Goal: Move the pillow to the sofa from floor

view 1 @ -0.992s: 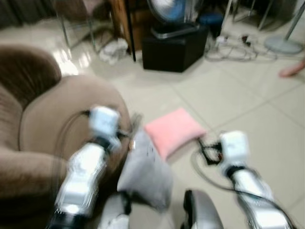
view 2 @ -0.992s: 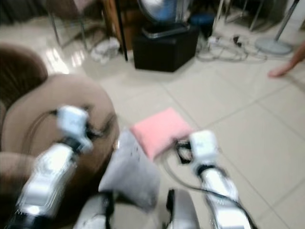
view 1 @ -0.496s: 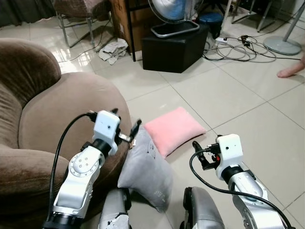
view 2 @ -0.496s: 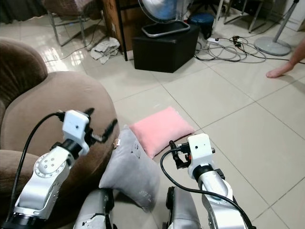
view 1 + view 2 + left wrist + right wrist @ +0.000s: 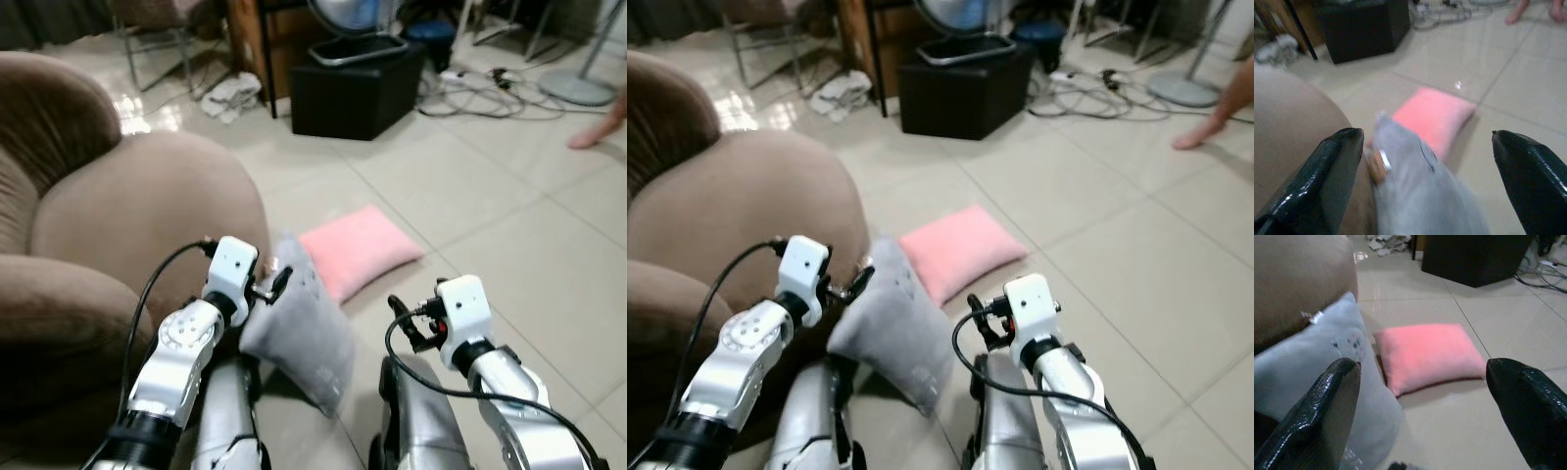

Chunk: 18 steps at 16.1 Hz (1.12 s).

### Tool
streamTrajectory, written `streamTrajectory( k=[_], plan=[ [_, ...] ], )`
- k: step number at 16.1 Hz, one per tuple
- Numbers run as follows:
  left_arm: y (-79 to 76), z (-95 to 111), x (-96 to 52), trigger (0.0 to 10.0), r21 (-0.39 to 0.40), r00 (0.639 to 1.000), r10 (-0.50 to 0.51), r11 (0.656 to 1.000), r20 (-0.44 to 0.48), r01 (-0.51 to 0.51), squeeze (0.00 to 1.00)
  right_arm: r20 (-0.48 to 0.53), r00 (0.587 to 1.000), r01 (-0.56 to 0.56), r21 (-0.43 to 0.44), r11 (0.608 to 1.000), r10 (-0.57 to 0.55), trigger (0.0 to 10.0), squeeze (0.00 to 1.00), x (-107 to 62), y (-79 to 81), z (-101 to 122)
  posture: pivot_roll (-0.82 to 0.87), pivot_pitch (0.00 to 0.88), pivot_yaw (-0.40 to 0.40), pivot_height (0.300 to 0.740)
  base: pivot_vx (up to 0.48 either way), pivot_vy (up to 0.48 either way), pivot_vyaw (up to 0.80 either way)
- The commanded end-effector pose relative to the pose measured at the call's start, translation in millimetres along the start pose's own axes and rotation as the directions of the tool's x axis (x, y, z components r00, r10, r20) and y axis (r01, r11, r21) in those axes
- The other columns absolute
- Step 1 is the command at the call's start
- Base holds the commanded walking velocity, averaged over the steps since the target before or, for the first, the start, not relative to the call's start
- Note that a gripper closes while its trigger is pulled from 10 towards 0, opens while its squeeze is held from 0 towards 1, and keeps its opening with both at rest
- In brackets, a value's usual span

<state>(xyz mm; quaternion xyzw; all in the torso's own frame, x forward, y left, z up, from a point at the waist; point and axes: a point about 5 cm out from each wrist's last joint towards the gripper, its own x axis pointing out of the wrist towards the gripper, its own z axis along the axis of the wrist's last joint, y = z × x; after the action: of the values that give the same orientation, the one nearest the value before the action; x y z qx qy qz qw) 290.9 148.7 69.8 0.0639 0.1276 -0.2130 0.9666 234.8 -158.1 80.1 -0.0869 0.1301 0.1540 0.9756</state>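
Observation:
A grey pillow stands on the floor, leaning against the brown sofa's seat. Just beyond it a pink pillow lies flat on the tiles. My left gripper is open, right at the grey pillow's upper corner beside the sofa seat. In the left wrist view the grey pillow fills the space between the spread fingers. My right gripper is open too, hovering right of the grey pillow and short of the pink one. The right wrist view looks at the pink pillow and the grey pillow.
A black box with a fan on it stands further back, with tangled cables to its right. A crumpled cloth lies near chair legs. A person's foot is at the far right. Open tiled floor lies right of the pillows.
The blur has cleared and the view has tipped down and nearer. My left gripper has come down to the grey pillow's upper corner. Both pillows lie where they were.

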Motion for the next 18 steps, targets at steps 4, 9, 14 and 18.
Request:
streamTrajectory(
  k=[4,9,14,18],
  plan=[
    [-4.1,-29,13.4,10.0,-0.140,0.987,0.027,0.989,-0.161,-0.049,1.00,-0.034,0.996,-0.088,-0.074,0.993,0.085,10.0,0.00,6.6,8.1,-6,-0.04,0.127,0.036,0.485,0.000,0.000,0.00],
    [11.4,-37,24.2,10.0,-0.083,0.965,0.119,0.986,-0.235,-0.142,1.00,0.004,0.989,-0.144,-0.111,0.983,0.146,10.0,0.00,18.5,12.6,1,-0.03,0.170,0.038,0.485,0.000,0.000,0.00],
    [22.1,-45,23.0,10.0,-0.058,0.953,0.189,0.976,-0.239,-0.208,1.00,0.054,0.982,-0.164,-0.220,0.962,0.180,10.0,0.00,27.3,14.8,12,-0.05,0.218,0.034,0.485,0.000,0.000,0.00],
    [36.6,-43,22.6,10.0,-0.019,0.924,0.317,0.944,-0.215,-0.329,0.85,0.105,0.969,-0.195,-0.218,0.956,0.222,10.0,0.00,26.2,23.1,21,-0.06,0.257,0.031,0.485,0.000,0.000,0.00]
  ],
)
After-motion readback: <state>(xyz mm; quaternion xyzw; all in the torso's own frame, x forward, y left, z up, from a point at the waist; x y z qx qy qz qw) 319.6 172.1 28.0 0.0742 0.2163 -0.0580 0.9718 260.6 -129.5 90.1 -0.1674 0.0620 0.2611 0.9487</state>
